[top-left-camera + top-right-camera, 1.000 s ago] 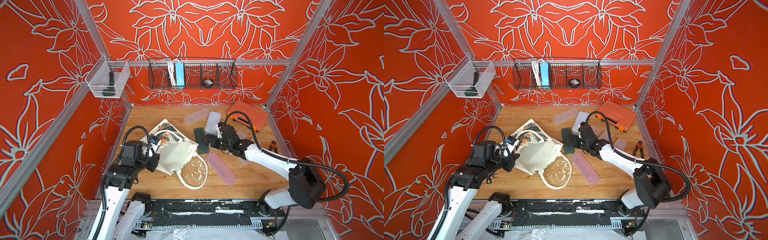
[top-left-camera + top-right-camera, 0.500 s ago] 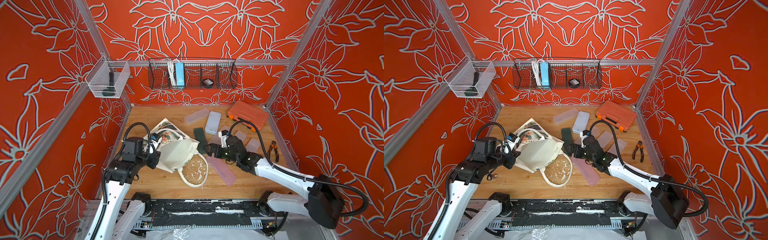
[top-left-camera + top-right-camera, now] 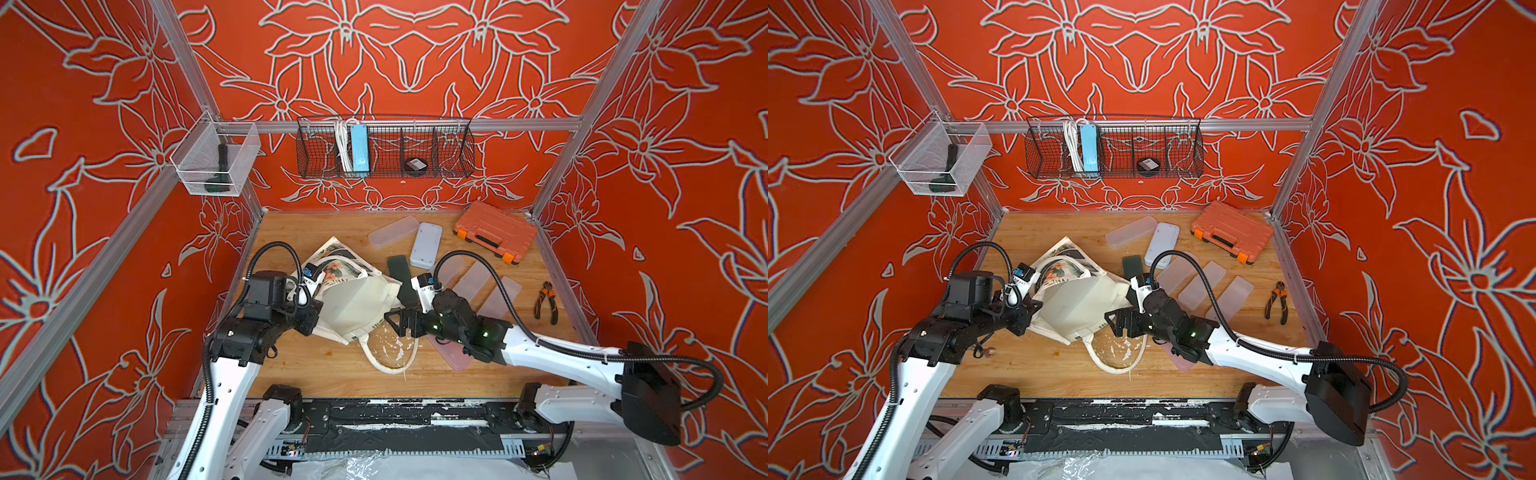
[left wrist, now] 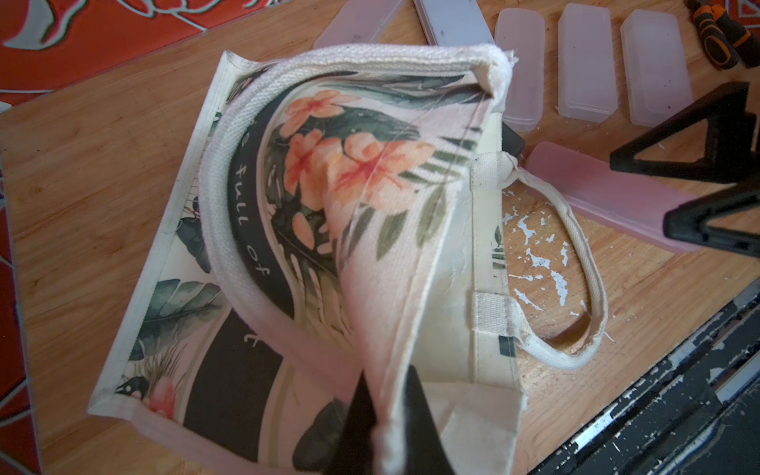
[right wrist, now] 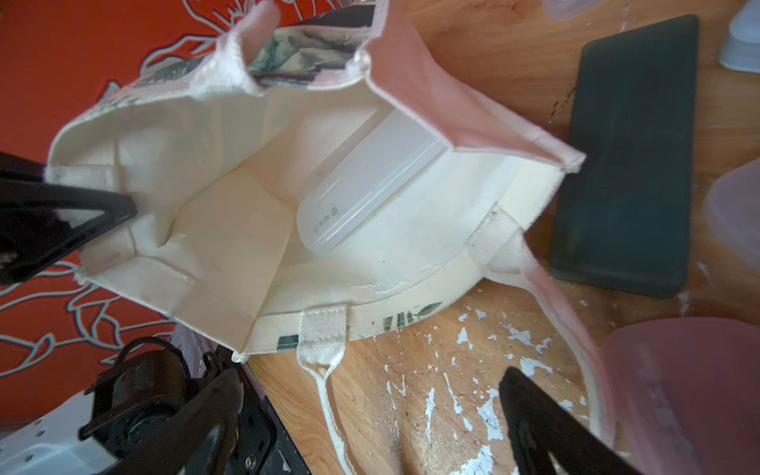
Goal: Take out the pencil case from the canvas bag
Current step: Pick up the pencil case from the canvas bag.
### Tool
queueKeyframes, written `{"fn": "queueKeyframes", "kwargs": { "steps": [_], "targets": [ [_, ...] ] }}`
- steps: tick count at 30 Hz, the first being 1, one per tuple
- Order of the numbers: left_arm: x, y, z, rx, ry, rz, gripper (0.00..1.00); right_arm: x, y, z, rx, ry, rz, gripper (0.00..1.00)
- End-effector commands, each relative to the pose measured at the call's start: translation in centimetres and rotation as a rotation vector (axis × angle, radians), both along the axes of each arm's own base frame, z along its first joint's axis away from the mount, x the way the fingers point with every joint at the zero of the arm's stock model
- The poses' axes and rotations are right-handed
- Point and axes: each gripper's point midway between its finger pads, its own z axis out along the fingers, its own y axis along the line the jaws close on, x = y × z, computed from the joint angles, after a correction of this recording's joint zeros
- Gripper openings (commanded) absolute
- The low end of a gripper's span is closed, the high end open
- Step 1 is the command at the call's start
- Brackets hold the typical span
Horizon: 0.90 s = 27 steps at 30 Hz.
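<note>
Far end of pencil case (image 5: 370,181) hidden under folded rim of canvas bag (image 5: 197,214) (in both top views it's fully hidden inside). left gripper (image 4: 386,376) blurred, base cut off. pink case (image 5: 678,390) cropped by the edge, blurry.

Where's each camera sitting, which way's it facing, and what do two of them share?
Top view: high above the robot's base, facing down toward the back wall; left arm, right arm, canvas bag on table.
Top view: same head and aim; open right gripper at the bag's mouth.
Left wrist: on left arm, facing along shut left gripper pinching the bag's rim.
Right wrist: on right arm, facing into the bag at the pencil case; own fingers frame it.
Shared: both wrist views show the bag's handle loop.
</note>
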Motion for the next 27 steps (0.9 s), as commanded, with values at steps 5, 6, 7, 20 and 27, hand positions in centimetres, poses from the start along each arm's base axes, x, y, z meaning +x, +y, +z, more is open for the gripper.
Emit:
{"fn": "queueKeyframes", "kwargs": {
  "steps": [5,6,7,20,27],
  "targets": [
    [0.2,-0.8,2.0,-0.038,-0.047,-0.033,0.00,-0.3,2.0,0.7,-0.078,-0.098,0.041,0.95],
    [0.2,-0.8,2.0,-0.038,-0.047,-0.034,0.00,-0.4,2.3,0.6,-0.090,-0.101,0.045,0.94],
    [0.2,-0.8,2.0,-0.040,-0.045,-0.035,0.00,-0.6,2.5,0.4,-0.101,-0.103,0.050,0.93],
    [0.0,-0.9,2.2,-0.044,-0.046,-0.045,0.00,-1.0,4.8,-1.9,-0.203,-0.096,0.081,0.80],
    [-0.2,-1.0,2.2,-0.047,-0.046,-0.048,0.00,-1.0,6.4,-3.0,-0.247,-0.083,0.097,0.76]
  ]
}}
